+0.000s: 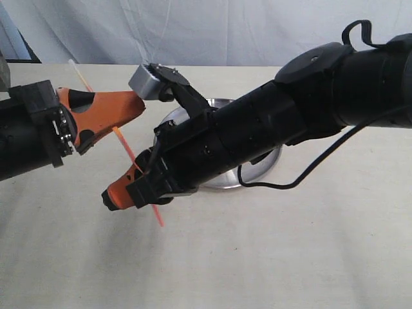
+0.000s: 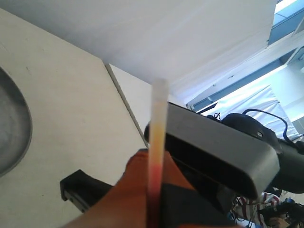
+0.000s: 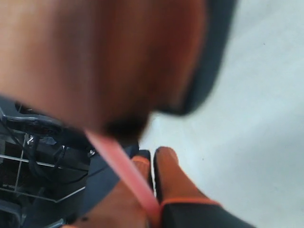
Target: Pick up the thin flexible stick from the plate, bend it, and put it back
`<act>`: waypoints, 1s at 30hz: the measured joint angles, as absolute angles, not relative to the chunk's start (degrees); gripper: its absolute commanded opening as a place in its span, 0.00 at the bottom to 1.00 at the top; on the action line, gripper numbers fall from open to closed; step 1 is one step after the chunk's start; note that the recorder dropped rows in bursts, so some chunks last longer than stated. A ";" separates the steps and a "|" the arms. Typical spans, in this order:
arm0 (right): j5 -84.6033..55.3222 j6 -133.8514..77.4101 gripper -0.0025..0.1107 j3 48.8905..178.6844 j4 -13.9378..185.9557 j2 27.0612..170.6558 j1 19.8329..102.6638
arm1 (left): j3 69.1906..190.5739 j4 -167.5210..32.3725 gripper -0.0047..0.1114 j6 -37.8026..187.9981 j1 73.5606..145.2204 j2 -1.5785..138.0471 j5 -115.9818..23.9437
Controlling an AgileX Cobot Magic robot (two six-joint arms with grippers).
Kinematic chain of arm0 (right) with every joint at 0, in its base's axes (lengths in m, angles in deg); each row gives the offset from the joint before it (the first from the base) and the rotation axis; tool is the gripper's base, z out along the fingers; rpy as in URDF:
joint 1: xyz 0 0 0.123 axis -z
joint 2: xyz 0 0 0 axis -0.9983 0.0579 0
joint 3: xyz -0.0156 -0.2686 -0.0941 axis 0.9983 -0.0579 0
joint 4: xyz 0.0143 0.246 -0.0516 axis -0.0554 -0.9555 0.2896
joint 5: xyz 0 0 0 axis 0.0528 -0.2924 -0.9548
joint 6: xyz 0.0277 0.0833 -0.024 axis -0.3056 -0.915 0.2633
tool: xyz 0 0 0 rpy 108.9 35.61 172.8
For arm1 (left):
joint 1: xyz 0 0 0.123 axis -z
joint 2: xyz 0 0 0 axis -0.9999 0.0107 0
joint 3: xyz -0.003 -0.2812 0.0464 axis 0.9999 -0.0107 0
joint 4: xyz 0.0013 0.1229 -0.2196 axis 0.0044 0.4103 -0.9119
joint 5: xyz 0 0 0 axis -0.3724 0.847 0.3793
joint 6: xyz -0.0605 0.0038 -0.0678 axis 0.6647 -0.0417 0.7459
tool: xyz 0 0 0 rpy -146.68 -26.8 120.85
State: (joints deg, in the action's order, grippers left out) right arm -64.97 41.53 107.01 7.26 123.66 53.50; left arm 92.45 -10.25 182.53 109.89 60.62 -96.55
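Observation:
The thin flexible stick (image 1: 123, 140) is held in the air by both grippers, left of the plate (image 1: 265, 166). It slants from its pale tip at the upper left down to its red-orange end at the lower right and looks nearly straight. My left gripper (image 1: 132, 109) is shut on its upper part; the left wrist view shows the stick (image 2: 157, 142) running out between the orange fingers (image 2: 135, 190). My right gripper (image 1: 111, 198) is shut on the lower part, where the stick (image 3: 128, 173) enters the closed fingers (image 3: 173, 175). The right arm covers most of the plate.
The right arm's black body (image 1: 270, 129) stretches across the plate from the right, with a silver camera block (image 1: 147, 80) on its wrist and a black cable (image 1: 302, 177) hanging. A pale tabletop (image 1: 257, 257) lies below; white cloth hangs at the back.

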 measured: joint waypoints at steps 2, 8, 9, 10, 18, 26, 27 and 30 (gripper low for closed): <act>-65.43 41.53 0.03 107.08 7.12 123.85 53.50 | 92.45 -9.99 0.04 182.38 109.89 60.62 -96.19; -69.57 41.02 0.03 106.71 8.59 123.35 53.50 | 92.58 -4.02 0.04 180.08 109.89 60.36 -90.60; -70.10 40.89 0.03 106.70 8.96 122.93 53.50 | 92.58 -2.32 0.04 180.25 109.89 60.23 -89.41; -70.56 40.58 0.03 106.44 9.36 122.08 53.50 | 92.66 -0.81 0.04 180.92 109.89 60.10 -88.62; -70.33 40.24 0.03 106.33 10.39 117.98 53.75 | 93.15 -1.93 0.04 185.78 109.89 59.98 -91.09; -70.19 40.47 0.03 106.33 9.52 119.02 53.75 | 93.15 -7.09 0.04 185.52 109.89 59.98 -97.37; -70.22 40.51 0.03 106.33 9.10 119.48 53.75 | 93.15 -7.49 0.04 185.34 109.89 60.08 -97.99; -71.01 40.62 0.03 106.45 8.19 120.67 53.75 | 92.92 -7.45 0.04 182.01 109.89 60.08 -98.37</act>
